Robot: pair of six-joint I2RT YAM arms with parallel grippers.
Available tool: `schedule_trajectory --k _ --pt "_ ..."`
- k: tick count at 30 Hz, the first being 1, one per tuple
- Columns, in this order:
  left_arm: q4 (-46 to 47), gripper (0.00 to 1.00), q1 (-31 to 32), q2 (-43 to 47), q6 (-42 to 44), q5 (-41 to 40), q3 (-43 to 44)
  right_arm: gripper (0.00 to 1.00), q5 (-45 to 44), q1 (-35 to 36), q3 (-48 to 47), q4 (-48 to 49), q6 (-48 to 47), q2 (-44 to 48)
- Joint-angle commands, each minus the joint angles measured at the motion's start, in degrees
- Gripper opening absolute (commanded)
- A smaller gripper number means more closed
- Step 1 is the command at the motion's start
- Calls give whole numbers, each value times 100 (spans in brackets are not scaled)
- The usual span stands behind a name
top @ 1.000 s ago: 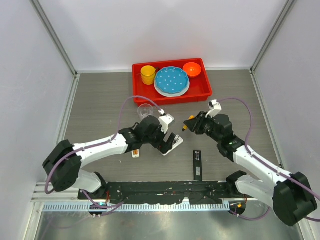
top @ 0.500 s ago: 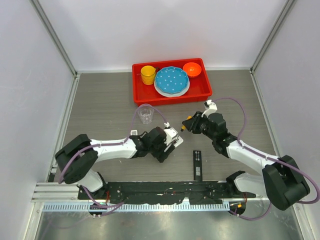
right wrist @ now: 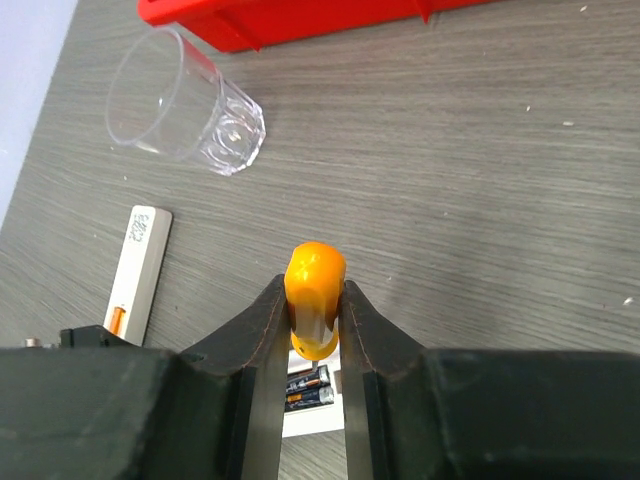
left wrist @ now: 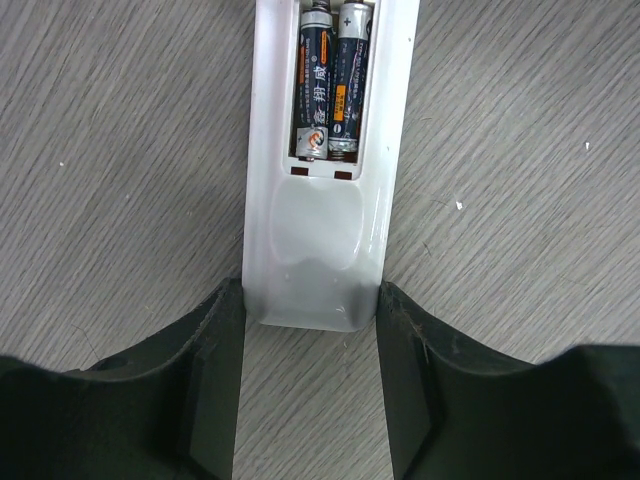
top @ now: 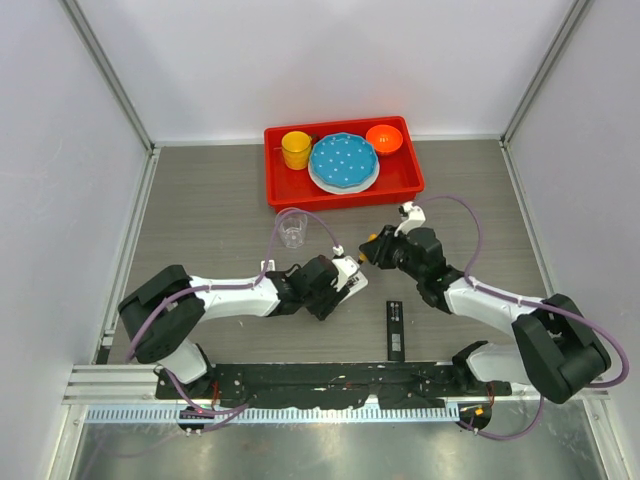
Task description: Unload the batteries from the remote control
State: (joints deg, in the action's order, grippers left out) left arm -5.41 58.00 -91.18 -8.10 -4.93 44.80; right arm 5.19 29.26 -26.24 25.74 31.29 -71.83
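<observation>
The white remote [left wrist: 318, 240] lies back side up with its compartment open. Two dark batteries [left wrist: 330, 80] with orange bands sit in it side by side. My left gripper [left wrist: 310, 292] is shut on the remote's near end, one finger against each side. In the top view the left gripper [top: 338, 284] holds the remote [top: 354, 281] flat on the table. My right gripper [right wrist: 315, 295] is shut on the orange-handled screwdriver [right wrist: 316, 275], held point down just above the batteries [right wrist: 308, 388]. In the top view the right gripper [top: 380, 251] is right beside the remote.
A clear glass [top: 291, 228] stands behind the left arm. A red tray [top: 405, 178] at the back holds a yellow cup, a blue plate and an orange bowl. A slim black bar [top: 395, 330] lies near the front. A white strip [right wrist: 140, 268] lies left of the remote.
My left arm has lowered and stretched out to the right, with the gripper around the remote's end. My right gripper has lowered with the screwdriver, to above the remote.
</observation>
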Motion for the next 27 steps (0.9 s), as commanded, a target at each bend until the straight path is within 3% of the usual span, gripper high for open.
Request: schedule_trajectory --k 1,12,19,27 --pt "207 19 36 -49 28 27 21 1 -369 229 -241 239 -325 -103" --pt "268 11 27 -67 1 133 -24 1 -2090 1002 -417 -375 -1019 -41" --pt "286 7 27 -6 -16 115 -50 1 -2724 1503 -593 -543 -1274 -366" --pt "330 0 27 21 -60 97 -94 1 -2848 1697 -514 -675 -1213 -331"
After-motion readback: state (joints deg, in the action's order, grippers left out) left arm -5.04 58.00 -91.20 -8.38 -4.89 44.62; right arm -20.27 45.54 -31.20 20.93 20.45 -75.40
